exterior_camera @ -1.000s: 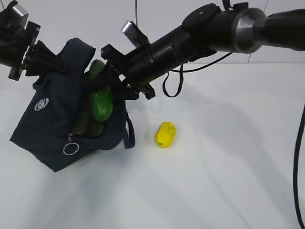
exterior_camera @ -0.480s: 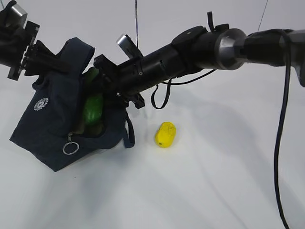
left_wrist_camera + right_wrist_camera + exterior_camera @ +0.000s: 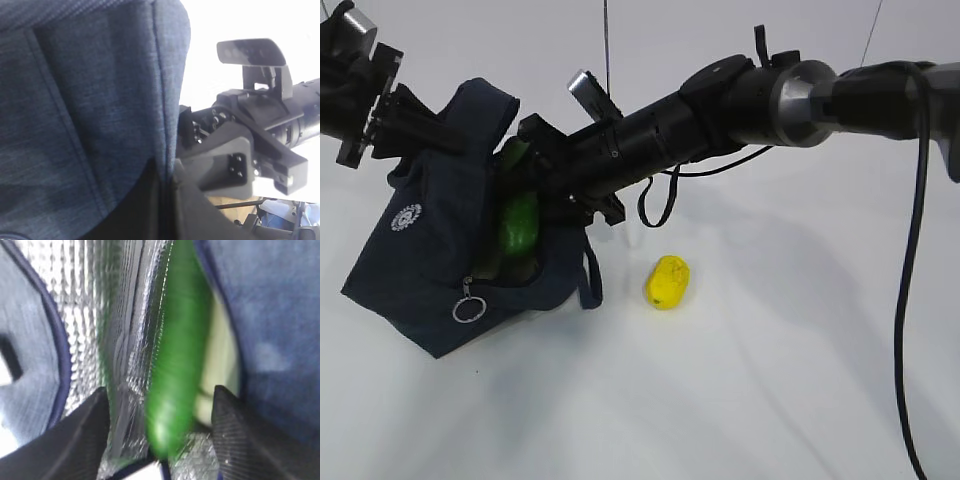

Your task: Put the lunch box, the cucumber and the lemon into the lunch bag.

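The navy lunch bag (image 3: 420, 260) leans on the white table, its mouth held up by my left gripper (image 3: 445, 132), which is shut on the bag's handle fabric (image 3: 125, 100). My right gripper (image 3: 538, 198) is at the bag's mouth. Its jaws stand open in the right wrist view, with a gap on each side of the green cucumber (image 3: 177, 370). The cucumber (image 3: 519, 225) is blurred and lies against the silvery lining (image 3: 85, 315). A pale sage-green surface (image 3: 222, 360) beside it looks like the lunch box. The yellow lemon (image 3: 667, 281) lies on the table right of the bag.
A silver ring pull (image 3: 467, 311) hangs at the bag's front. A loose handle loop (image 3: 592, 282) droops between bag and lemon. A black cable (image 3: 665, 195) hangs under the right arm. White tabletop (image 3: 800, 360) spreads to the right and front.
The right arm pushed further into the bag's mouth and its jaws widened. The cucumber has slid lower inside the bag. The left gripper and the lemon have stayed put.
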Action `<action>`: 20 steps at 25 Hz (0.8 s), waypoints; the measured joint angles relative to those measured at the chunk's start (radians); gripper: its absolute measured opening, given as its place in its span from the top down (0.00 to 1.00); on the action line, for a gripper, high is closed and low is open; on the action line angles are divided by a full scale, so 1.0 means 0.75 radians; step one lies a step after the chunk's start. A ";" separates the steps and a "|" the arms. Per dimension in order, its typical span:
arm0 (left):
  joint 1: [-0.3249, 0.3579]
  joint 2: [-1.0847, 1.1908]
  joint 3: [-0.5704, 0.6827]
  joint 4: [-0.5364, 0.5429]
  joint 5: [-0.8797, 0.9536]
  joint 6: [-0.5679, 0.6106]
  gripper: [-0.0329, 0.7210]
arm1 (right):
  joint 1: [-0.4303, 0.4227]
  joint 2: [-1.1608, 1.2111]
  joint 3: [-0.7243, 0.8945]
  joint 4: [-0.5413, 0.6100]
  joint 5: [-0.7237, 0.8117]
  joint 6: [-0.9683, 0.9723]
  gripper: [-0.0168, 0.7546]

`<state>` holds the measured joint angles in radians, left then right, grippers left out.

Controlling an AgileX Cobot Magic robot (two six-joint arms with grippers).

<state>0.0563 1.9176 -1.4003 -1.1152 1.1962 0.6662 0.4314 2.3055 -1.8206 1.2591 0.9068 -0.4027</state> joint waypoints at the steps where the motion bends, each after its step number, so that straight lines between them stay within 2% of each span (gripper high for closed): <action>1: 0.000 0.000 0.000 0.000 0.000 0.000 0.97 | 0.000 0.000 0.000 0.000 0.000 0.000 0.41; 6: 0.000 0.000 0.000 0.000 0.000 0.000 0.97 | 0.000 0.000 0.000 0.000 0.005 0.000 0.34; 15: 0.000 0.000 0.000 0.000 -0.002 0.000 0.97 | -0.003 0.000 0.000 0.007 0.192 -0.100 0.34; 20: 0.000 0.000 0.000 0.022 -0.002 0.005 0.97 | -0.013 -0.003 0.000 -0.003 0.216 -0.123 0.36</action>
<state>0.0563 1.9176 -1.4003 -1.0985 1.1944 0.6701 0.4215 2.3033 -1.8206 1.2568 1.0688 -0.4950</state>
